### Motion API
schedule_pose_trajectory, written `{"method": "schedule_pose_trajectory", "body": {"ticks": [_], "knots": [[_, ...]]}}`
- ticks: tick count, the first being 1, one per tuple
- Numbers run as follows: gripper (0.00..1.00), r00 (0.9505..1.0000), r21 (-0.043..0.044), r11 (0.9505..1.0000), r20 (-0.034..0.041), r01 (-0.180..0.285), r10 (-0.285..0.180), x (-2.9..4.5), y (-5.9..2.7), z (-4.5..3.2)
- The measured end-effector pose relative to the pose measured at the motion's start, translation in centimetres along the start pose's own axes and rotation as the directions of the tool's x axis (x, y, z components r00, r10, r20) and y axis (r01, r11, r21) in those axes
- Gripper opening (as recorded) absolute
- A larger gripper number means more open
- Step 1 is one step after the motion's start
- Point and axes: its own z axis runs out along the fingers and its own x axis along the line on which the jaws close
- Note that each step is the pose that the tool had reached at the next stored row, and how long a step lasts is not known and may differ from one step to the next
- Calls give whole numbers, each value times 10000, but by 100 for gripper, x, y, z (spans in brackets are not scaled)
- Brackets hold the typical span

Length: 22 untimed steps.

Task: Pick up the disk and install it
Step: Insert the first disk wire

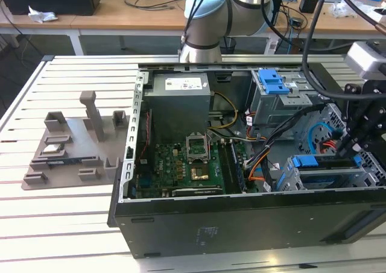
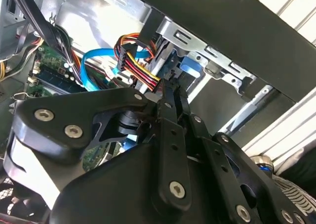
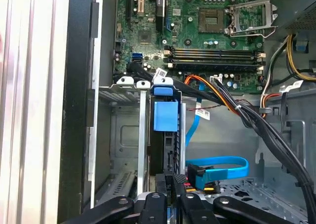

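Reaching into the open computer case [image 1: 181, 219] at the exterior view's right, the hand [image 1: 356, 149] sits right at the drive cage [image 1: 325, 176], and the disk [image 3: 165, 135] stands on edge in that cage, its blue rail end toward the circuit board [image 3: 197, 21] and its long axis running straight back to the hand [image 3: 170, 182]. Whether the hand is clenched on the disk or released, I cannot tell. No writing on the disk can be read.

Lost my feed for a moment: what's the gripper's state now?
Gripper: down at the drive bay inside the computer case, beside the blue-railed disk; open or shut cannot be told.
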Motion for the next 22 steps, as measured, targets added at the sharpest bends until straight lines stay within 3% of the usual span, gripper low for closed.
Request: {"method": "schedule_pose_trajectory", "body": {"ticks": [4,19,22], "knots": [[17,10000,0,10000,0,1,-1,-35,-3,15],[17,10000,0,10000,-3,0,0,-6,-13,67],[17,10000,17,10000,15,3,-3,-6,-11,38]]}}
